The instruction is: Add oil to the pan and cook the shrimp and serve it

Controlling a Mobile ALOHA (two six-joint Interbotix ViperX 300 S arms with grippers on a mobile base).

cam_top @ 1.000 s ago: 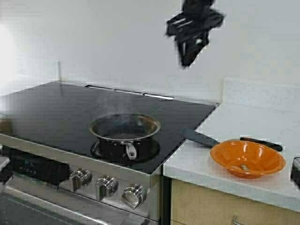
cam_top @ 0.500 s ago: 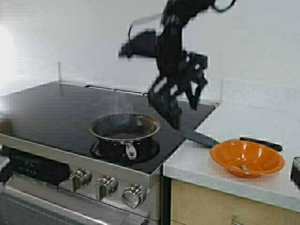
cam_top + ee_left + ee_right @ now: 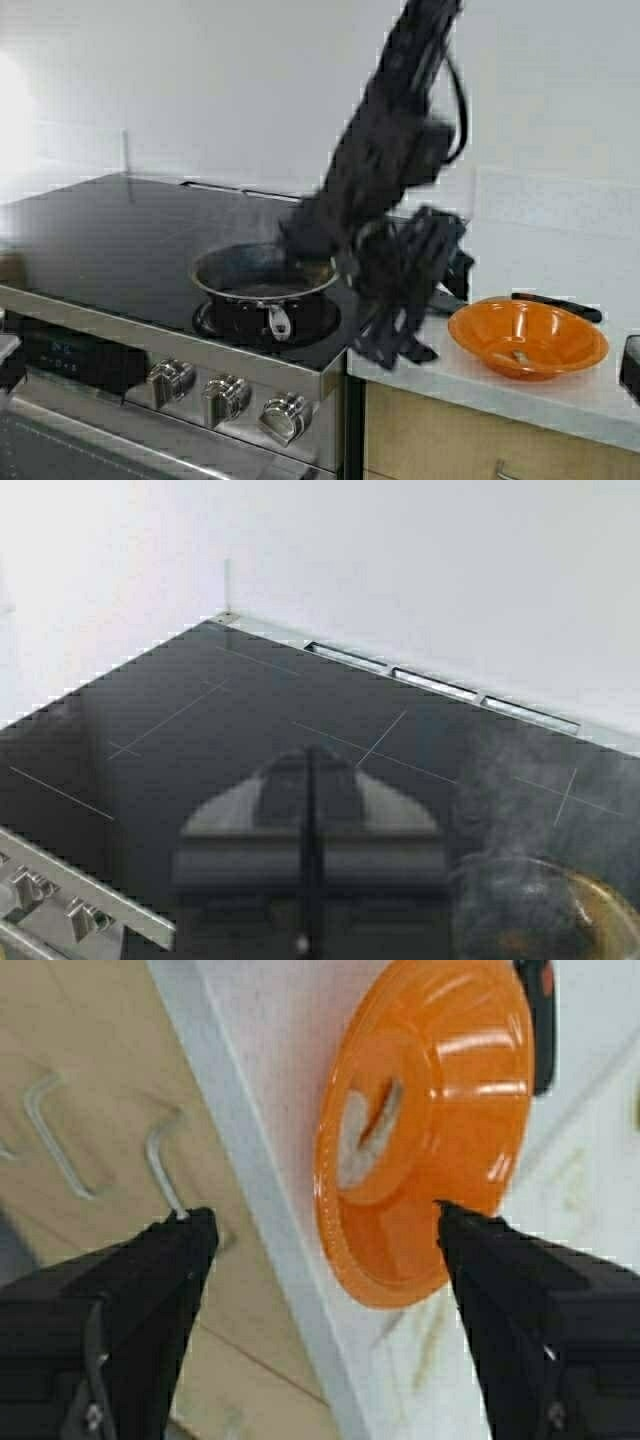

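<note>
Having swung down from high against the far wall, the right end effector [image 3: 400, 335] is now hanging open over the desk [image 3: 560, 395] edge between the steaming pan [image 3: 266, 285] and the orange bowl [image 3: 527, 337], seemingly heading for the bowl's contents.

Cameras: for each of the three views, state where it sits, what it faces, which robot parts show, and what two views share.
High view: on the robot's frame, facing the stove; the right arm's hand shows by the pan.
Left wrist view: on the left arm, facing the black cooktop; the shut left hand shows.
Right wrist view: on the right arm, facing the counter edge; open fingers show.
Shared: high and right wrist views show the orange bowl.
</note>
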